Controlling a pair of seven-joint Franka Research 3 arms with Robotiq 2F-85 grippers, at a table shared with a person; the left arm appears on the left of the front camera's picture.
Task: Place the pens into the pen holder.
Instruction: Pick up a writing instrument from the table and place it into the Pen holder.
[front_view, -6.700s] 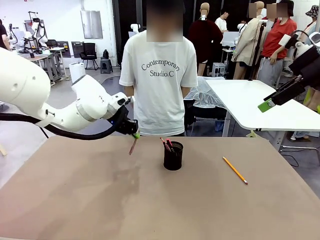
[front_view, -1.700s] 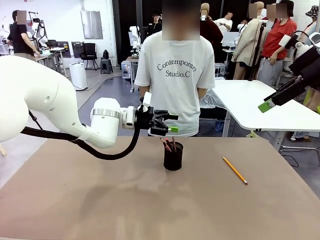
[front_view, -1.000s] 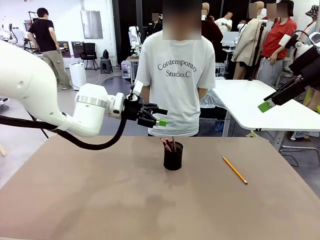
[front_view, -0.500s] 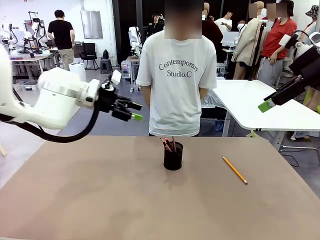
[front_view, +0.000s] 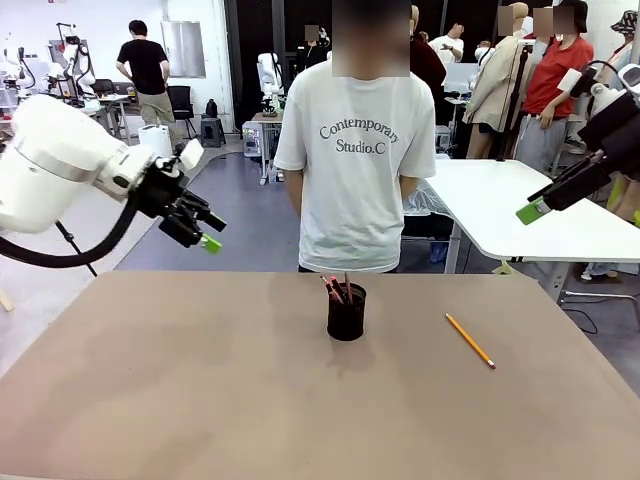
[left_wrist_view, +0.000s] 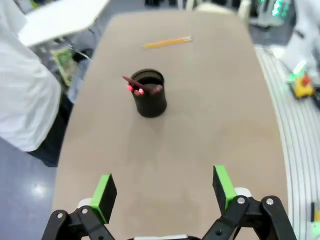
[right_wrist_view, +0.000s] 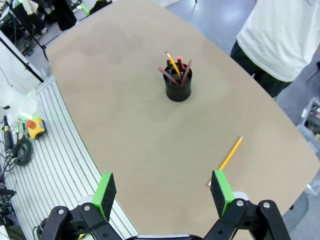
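Note:
The black mesh pen holder stands upright near the table's far middle, with pens sticking out of its top. A yellow-orange pencil lies flat on the table to its right. My left gripper hangs open and empty high at the left, well away from the holder. In the left wrist view the left gripper frames bare table, with the holder and the pencil far beyond. My right gripper is open and empty, high to the right of the holder and the pencil.
A person in a white T-shirt stands at the far edge behind the holder, hands behind the back. A white table stands at the back right. The brown table is bare around the holder.
My left arm has pulled back from above the holder to the upper left, its gripper open and empty. The holder and the loose pencil have not moved.

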